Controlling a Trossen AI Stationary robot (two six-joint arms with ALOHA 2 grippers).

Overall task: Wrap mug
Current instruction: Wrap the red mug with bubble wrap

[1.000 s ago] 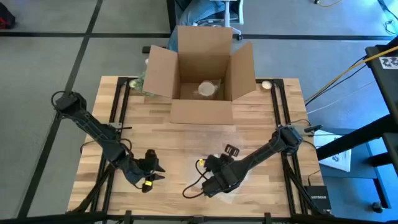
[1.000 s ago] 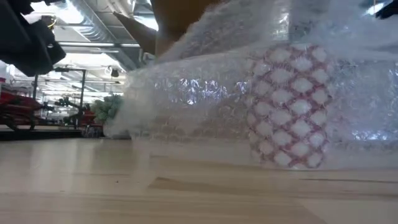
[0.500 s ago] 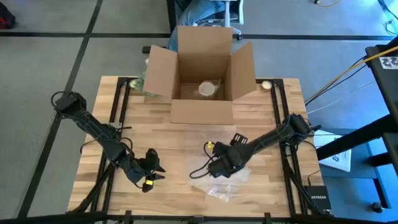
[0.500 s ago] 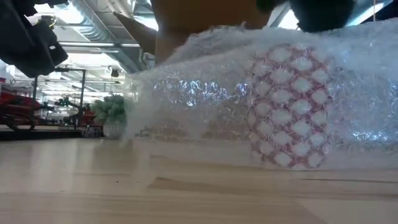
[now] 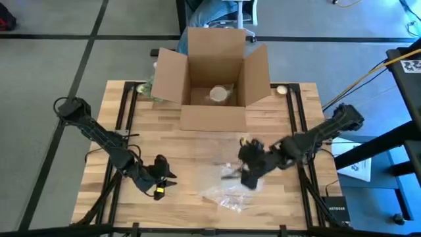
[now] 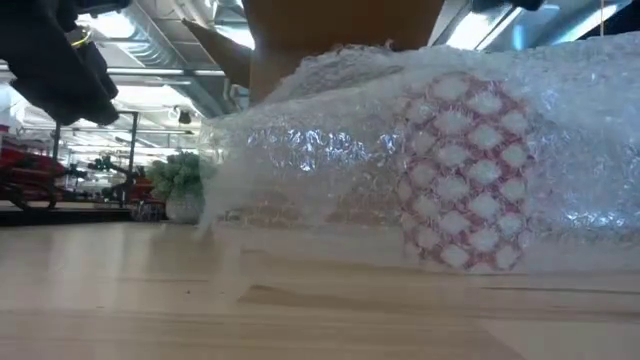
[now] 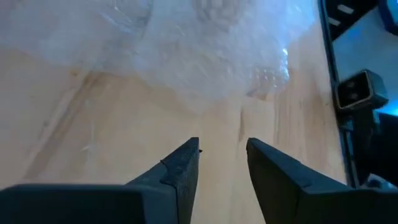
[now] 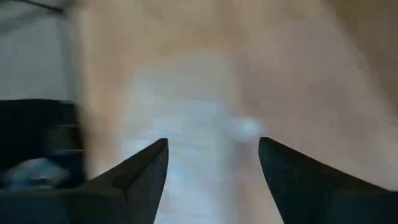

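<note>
A pale wooden desk (image 5: 191, 148) is standing on grey floor, an open cardboard box (image 5: 214, 79) sitting at its far edge with a pale round thing inside. A bubble-wrapped bundle (image 5: 227, 194) is lying near the near edge, right of centre; through the wrap, the low view is showing a red lattice-patterned mug (image 6: 462, 170), its long axis seemingly standing upright on the desk. No writing is legible. The left gripper (image 5: 163, 179) is hovering left of the bundle, fingers slightly parted, grasping nothing. The right gripper (image 5: 248, 172) is hanging just beyond it, fingers spread, empty.
</note>
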